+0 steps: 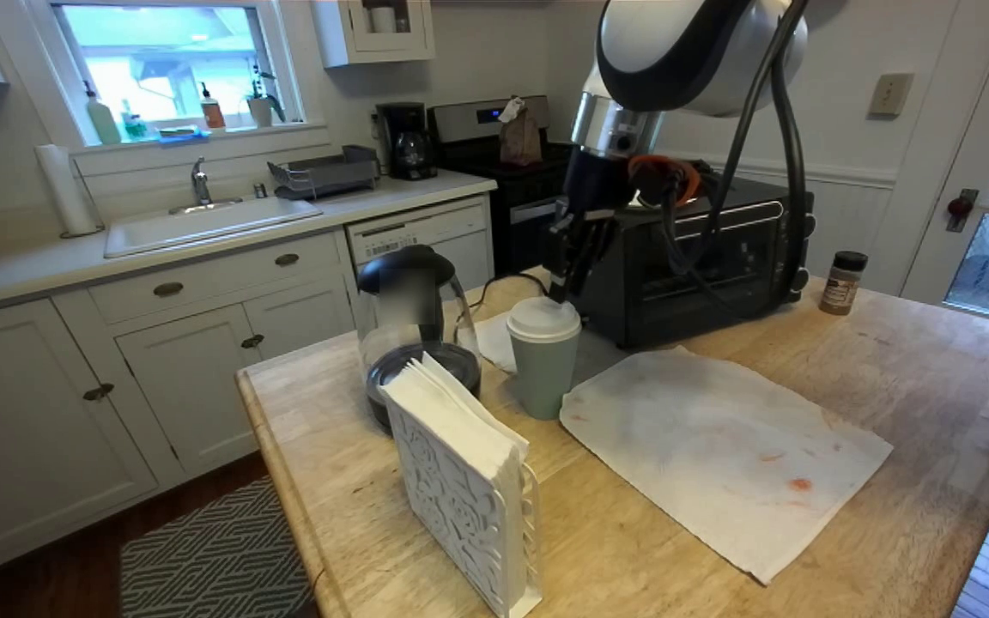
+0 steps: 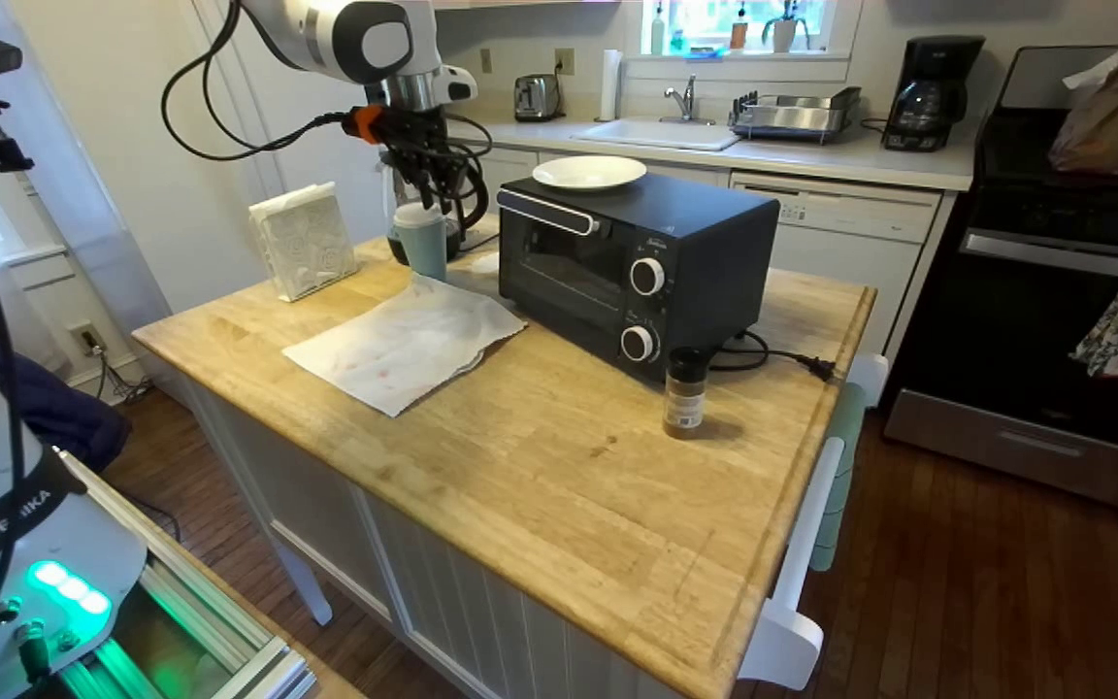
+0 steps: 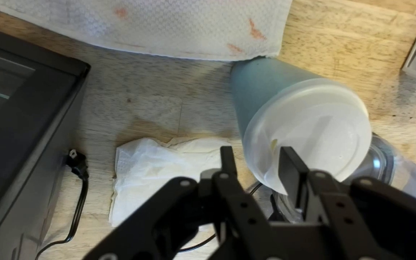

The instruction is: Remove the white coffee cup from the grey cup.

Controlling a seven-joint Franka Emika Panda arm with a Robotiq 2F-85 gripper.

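The grey cup (image 1: 543, 378) stands upright on the wooden table; it also shows in an exterior view (image 2: 425, 250) and the wrist view (image 3: 265, 83). A white lid-like top (image 1: 543, 319) covers its mouth and shows round in the wrist view (image 3: 327, 126). No separate tapered white coffee cup shows; any part inside the grey cup is hidden. My gripper (image 3: 258, 150) points down, open and empty, at the edge of the white top. In the wrist view one finger overlaps the top and the other is outside its rim. I cannot tell whether they touch.
A glass pitcher (image 1: 452, 367) and a napkin holder (image 1: 460, 498) stand close to the cup. A black toaster oven (image 2: 714, 233) with a white plate (image 2: 588, 173) is on its other side. A paper towel (image 1: 718, 446) lies beside the cup, a folded napkin (image 3: 164, 173) nearby.
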